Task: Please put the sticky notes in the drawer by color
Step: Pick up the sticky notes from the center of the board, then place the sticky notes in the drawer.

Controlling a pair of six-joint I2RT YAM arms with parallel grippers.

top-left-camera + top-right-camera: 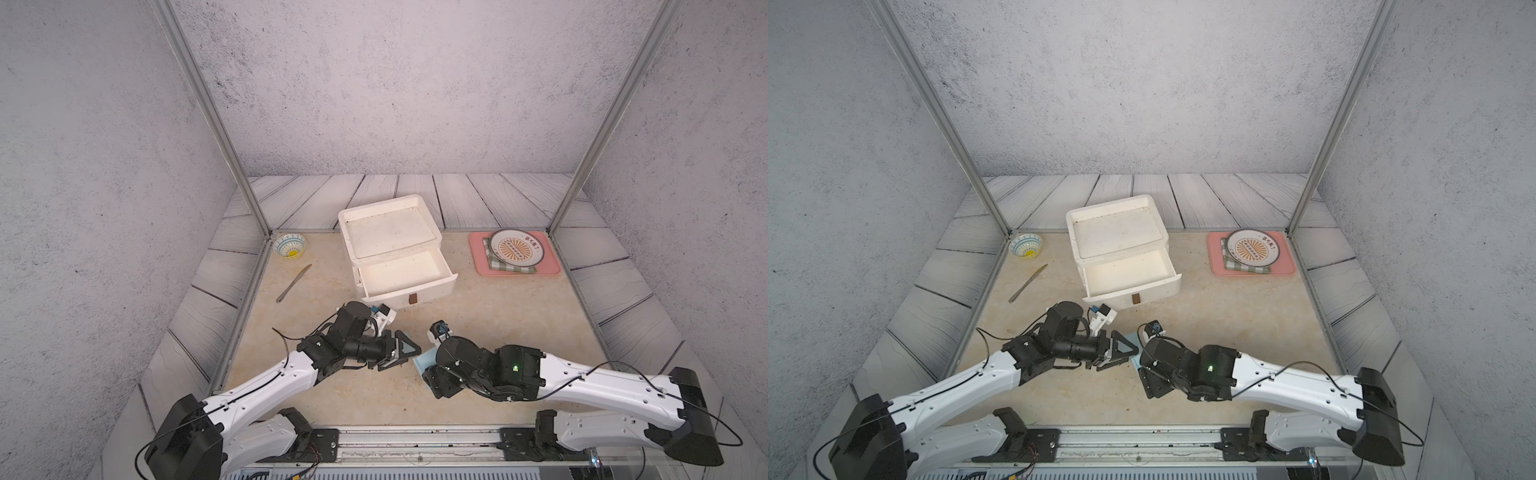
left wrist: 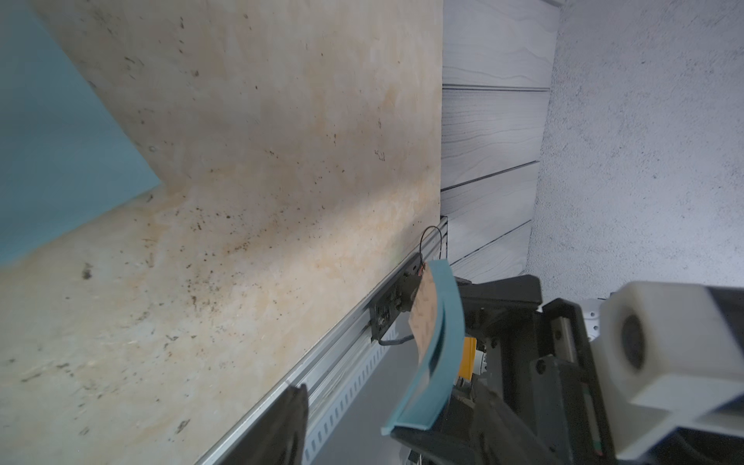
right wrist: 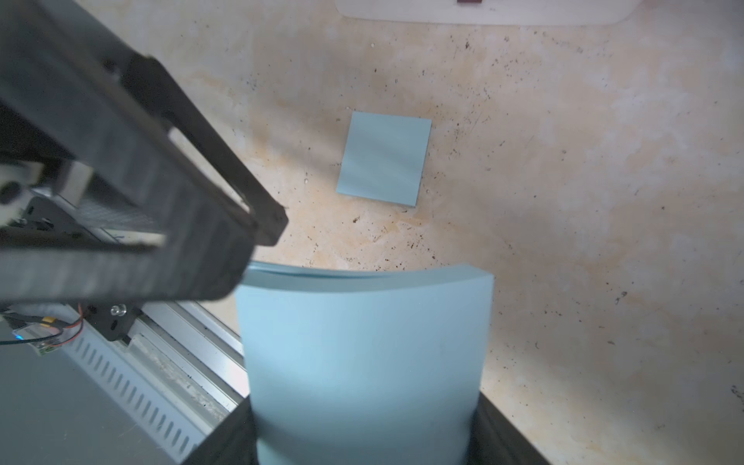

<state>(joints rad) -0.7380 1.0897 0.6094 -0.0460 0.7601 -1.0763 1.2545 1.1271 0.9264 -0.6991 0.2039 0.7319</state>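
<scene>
My right gripper (image 3: 362,447) is shut on a light blue pad of sticky notes (image 3: 362,346), which bows between its jaws; in a top view the pad (image 1: 423,360) pokes out from under that wrist. My left gripper (image 2: 354,426) stands open just beside the pad's far edge (image 2: 441,322), one of its fingers (image 3: 169,225) hanging over it. A single blue note (image 3: 384,159) lies flat on the table under the left gripper. The white drawer (image 1: 409,291) cabinet stands behind, its top drawer pulled out and showing nothing inside.
At the back left sit a patterned bowl (image 1: 289,245) and a knife (image 1: 294,282). A pink tray (image 1: 550,268) at the back right carries a checked cloth (image 1: 496,265) and a plate (image 1: 516,248). A metal rail (image 1: 415,436) runs along the table's front edge.
</scene>
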